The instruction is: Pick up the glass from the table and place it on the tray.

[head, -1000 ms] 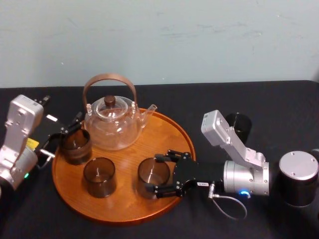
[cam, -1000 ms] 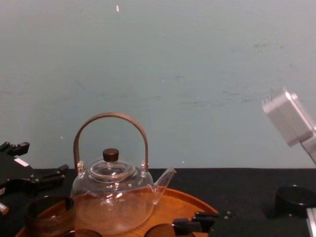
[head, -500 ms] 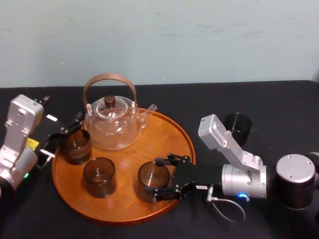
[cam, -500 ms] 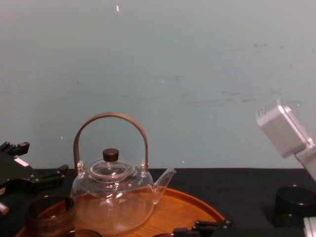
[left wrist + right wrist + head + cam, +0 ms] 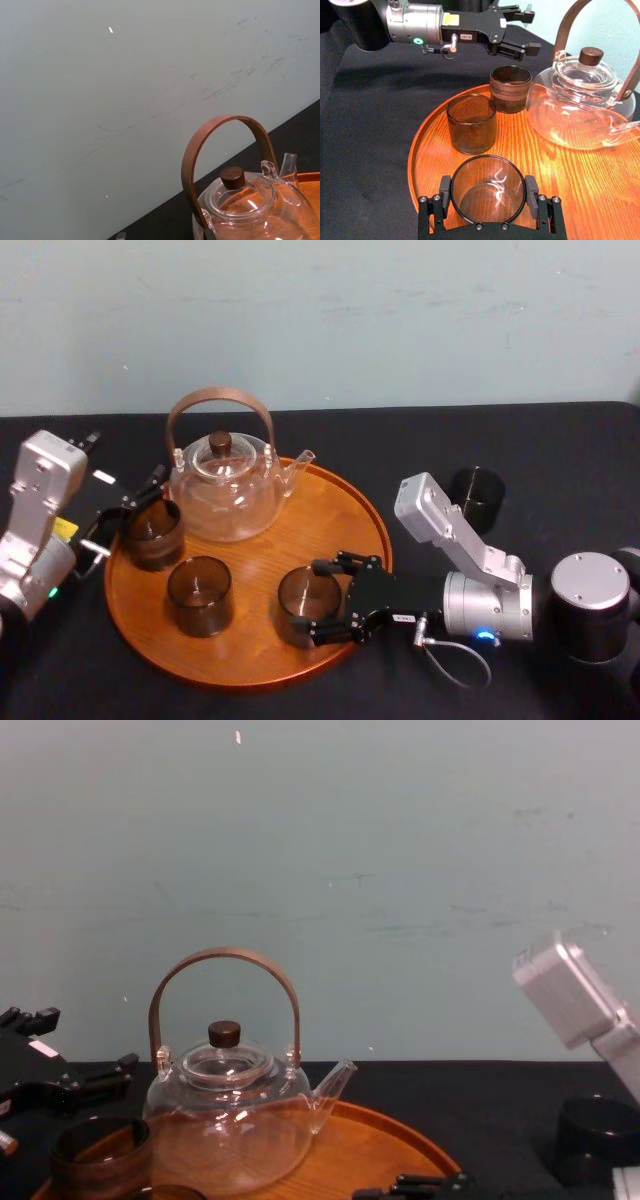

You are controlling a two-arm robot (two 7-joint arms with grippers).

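Note:
My right gripper [image 5: 322, 602] is shut on the glass [image 5: 305, 602], a small smoky tumbler. The right wrist view shows a finger [image 5: 445, 192] against each side of the glass [image 5: 487, 192]. The glass is upright, low at the front right of the round wooden tray [image 5: 340, 510]. I cannot tell whether its base touches the wood. My left gripper [image 5: 128, 512] stands open at the tray's left edge. It is right beside another smoky glass [image 5: 152, 533] and has nothing between its fingers.
A clear glass teapot [image 5: 225, 485] with an arched brown handle stands at the back of the tray. A third smoky glass [image 5: 199, 595] stands at the tray's front left. A dark cup [image 5: 477, 495] sits on the black table [image 5: 560, 450] to the right of the tray.
My right gripper has sunk lower over the tray with the glass in it. The left arm has not moved.

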